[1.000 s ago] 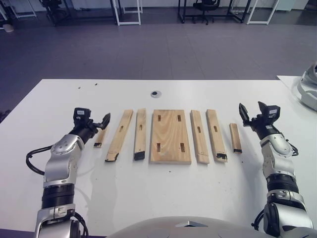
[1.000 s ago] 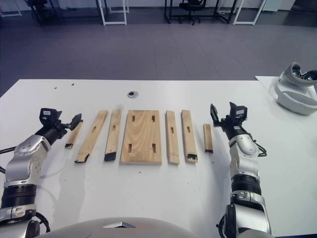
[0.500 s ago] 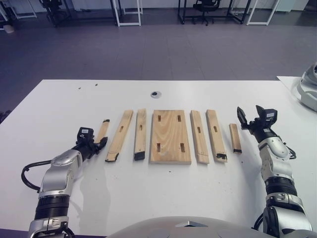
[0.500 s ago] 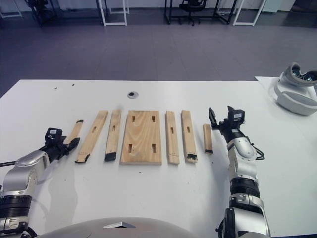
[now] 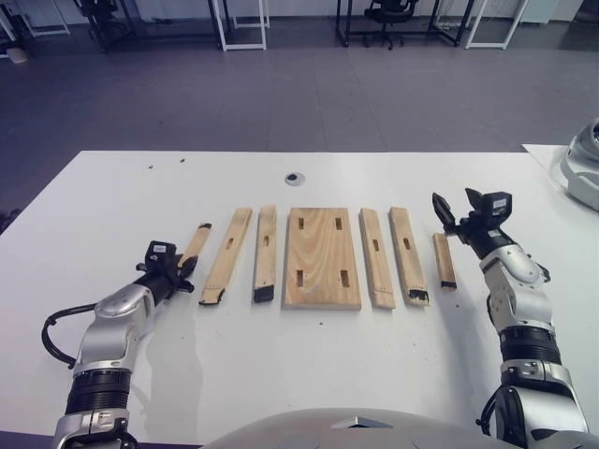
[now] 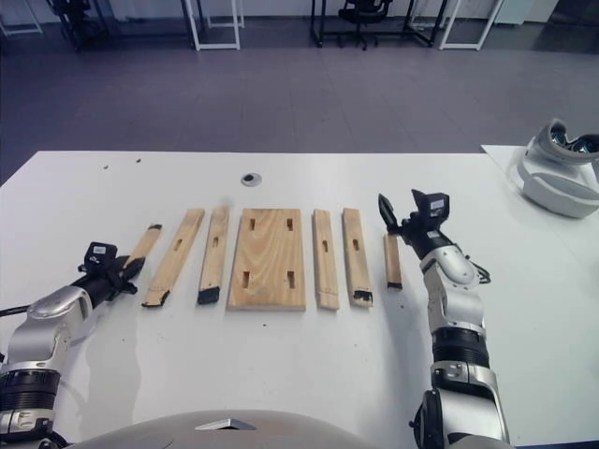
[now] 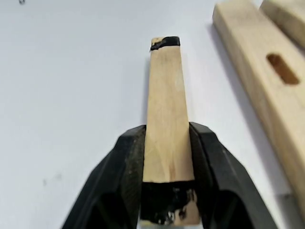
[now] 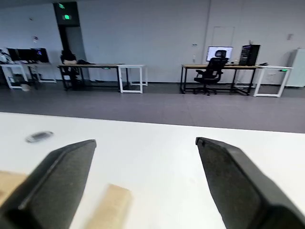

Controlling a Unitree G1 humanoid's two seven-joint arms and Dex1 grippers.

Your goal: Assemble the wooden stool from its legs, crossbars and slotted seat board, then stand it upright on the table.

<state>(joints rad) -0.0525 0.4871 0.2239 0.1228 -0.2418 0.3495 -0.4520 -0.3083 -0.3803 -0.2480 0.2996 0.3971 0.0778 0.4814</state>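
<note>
On the surface (image 5: 299, 355) the seat board (image 5: 323, 257) lies central, with left legs (image 5: 265, 253) and right legs (image 5: 377, 256) beside it. The left crossbar (image 5: 197, 241) and right crossbar (image 5: 444, 259) lie outermost. The left gripper (image 5: 184, 266) sits at the left crossbar's near end.

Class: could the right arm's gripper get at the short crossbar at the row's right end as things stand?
Probably yes: the right gripper is open near the far end of the short crossbar, with nothing between them.

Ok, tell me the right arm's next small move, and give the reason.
Probably lower the right gripper onto the right short crossbar and close on it. It hangs open just above that bar's far end, and the bar lies flat on the table, while the left gripper is shut on the left short crossbar, so the right side lacks a grasp.
</note>
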